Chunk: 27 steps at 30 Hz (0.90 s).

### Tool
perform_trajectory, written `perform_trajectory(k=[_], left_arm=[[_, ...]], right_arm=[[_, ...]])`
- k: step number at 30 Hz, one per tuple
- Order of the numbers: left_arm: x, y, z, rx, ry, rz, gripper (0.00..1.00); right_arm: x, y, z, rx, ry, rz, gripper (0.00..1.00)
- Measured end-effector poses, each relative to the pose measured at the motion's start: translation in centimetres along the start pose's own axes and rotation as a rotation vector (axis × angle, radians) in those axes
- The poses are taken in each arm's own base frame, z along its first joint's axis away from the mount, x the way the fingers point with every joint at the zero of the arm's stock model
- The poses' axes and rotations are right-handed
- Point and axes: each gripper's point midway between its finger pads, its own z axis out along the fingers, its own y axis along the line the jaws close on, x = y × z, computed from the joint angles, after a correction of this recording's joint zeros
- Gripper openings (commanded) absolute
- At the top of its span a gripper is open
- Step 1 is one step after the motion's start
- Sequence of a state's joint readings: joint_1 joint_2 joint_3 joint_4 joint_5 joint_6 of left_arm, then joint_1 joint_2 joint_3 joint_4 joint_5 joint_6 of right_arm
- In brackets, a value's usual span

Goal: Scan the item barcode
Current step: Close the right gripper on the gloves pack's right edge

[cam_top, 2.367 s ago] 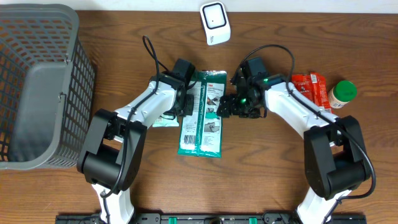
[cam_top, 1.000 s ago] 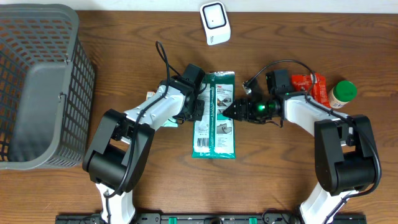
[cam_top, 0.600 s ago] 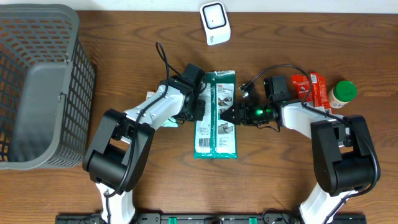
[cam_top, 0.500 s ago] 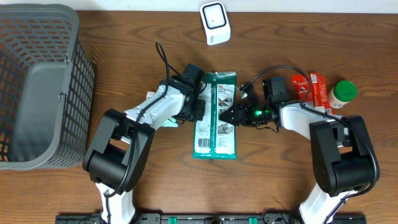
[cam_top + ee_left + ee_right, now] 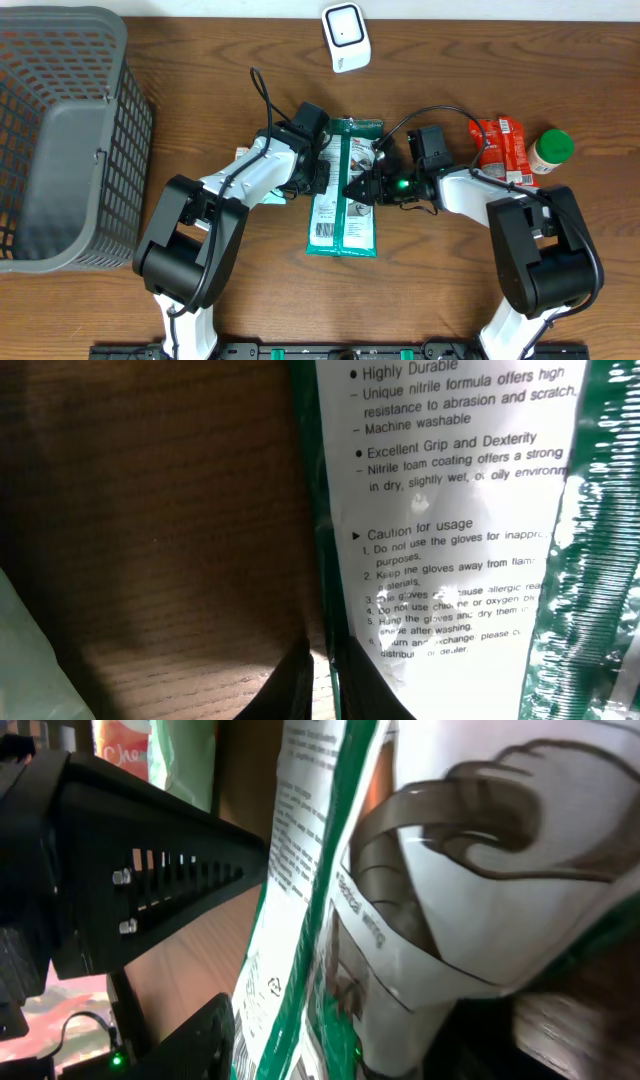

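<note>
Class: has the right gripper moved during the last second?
Yes. The right gripper has shifted left, away from the green-lidded jar and in over the glove packet.

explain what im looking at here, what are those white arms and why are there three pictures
These are two robot arms at a wooden table, each ending in a two-finger gripper. The wide picture comes from a camera above the table. The two close-ups come from cameras on the wrists. On the table are a grey basket, a white scanner, a red packet and a green-lidded jar. Between the arms is a green and white glove package. The left gripper pinches the package's edge on its side. The right gripper is at the opposite edge, but it has not yet closed on it.
</note>
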<state>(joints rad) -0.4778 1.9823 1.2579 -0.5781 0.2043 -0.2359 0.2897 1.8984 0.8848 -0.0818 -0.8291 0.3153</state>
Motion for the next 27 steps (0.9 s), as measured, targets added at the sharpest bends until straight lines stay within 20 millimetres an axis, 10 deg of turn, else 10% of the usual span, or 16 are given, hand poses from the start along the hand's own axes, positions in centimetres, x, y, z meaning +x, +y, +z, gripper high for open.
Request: perform_trajectory(k=[9, 16, 27], left_arm=[[0.06, -0.15, 0.02, 0.000, 0.001, 0.004, 0.13], [0.26, -0.68, 0.10, 0.002, 0.003, 0.018, 0.13], [-0.15, -0.56, -0.80, 0.014, -0.015, 0.009, 0.14]], right_arm=[[0.17, 0.35, 0.49, 0.003, 0.004, -0.002, 0.46], [0.33, 0.57, 0.87, 0.008, 0.007, -0.002, 0.10], [0.12, 0.41, 0.39, -0.003, 0.001, -0.054, 0.01]])
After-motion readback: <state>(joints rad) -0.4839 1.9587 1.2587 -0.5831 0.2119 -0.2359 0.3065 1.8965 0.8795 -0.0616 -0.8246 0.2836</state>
